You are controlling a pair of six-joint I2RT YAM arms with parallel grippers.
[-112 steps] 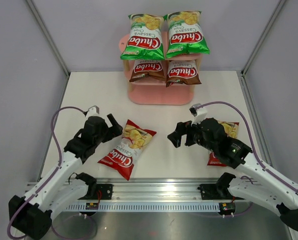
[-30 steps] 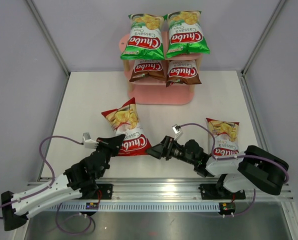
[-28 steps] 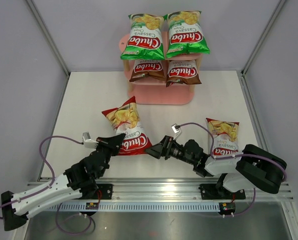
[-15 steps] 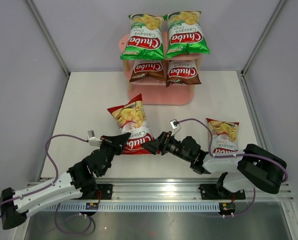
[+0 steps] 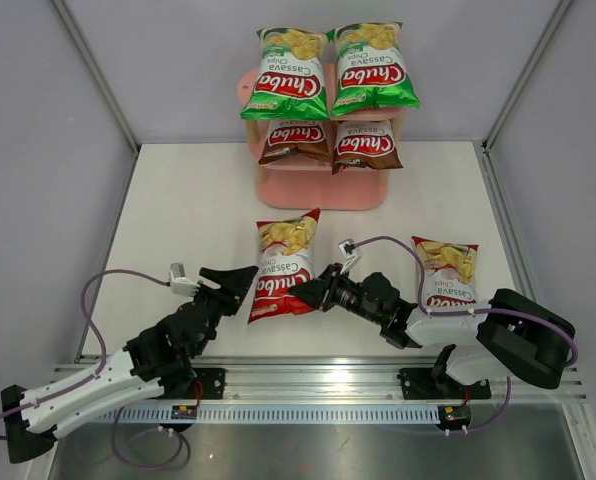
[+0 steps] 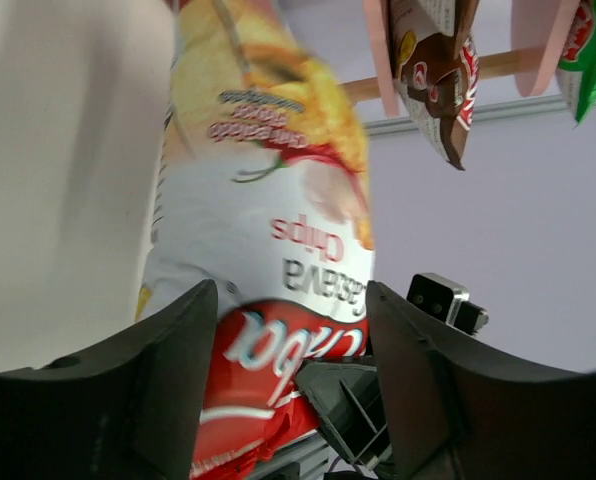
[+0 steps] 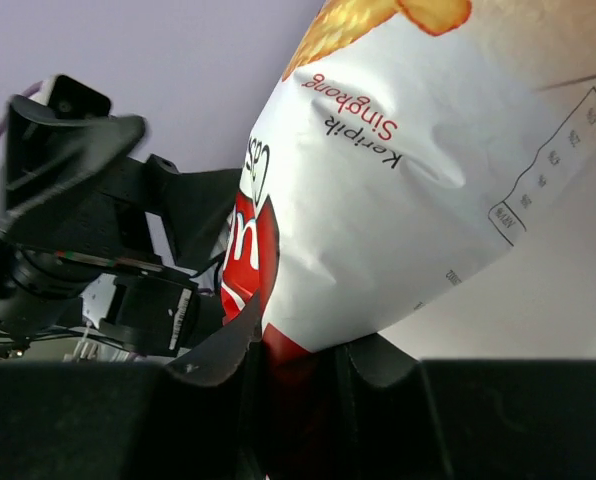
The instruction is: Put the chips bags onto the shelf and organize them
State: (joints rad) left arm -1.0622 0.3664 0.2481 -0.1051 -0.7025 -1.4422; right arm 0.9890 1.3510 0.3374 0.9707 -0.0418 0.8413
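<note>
A red chips bag (image 5: 283,262) stands tilted mid-table between both grippers. My right gripper (image 5: 306,292) is shut on its lower red edge; in the right wrist view the bag (image 7: 418,180) rises from the pinching jaws (image 7: 298,345). My left gripper (image 5: 236,285) is open just left of the bag; in the left wrist view its fingers (image 6: 168,390) stand wide on either side of the bag (image 6: 268,200) without gripping it. A second red bag (image 5: 445,272) lies flat to the right. The pink shelf (image 5: 318,190) holds two green bags (image 5: 286,72) on top and two brown bags (image 5: 296,140) below.
The shelf stands at the table's far edge against the back wall. Grey walls close in both sides. The right arm's cable (image 5: 388,243) loops over the table beside the flat red bag. The mounting rail (image 5: 308,385) runs along the near edge.
The left gripper has opened and let go of the red bag. The right gripper has closed on the bag's lower edge, and the bag has shifted right.
</note>
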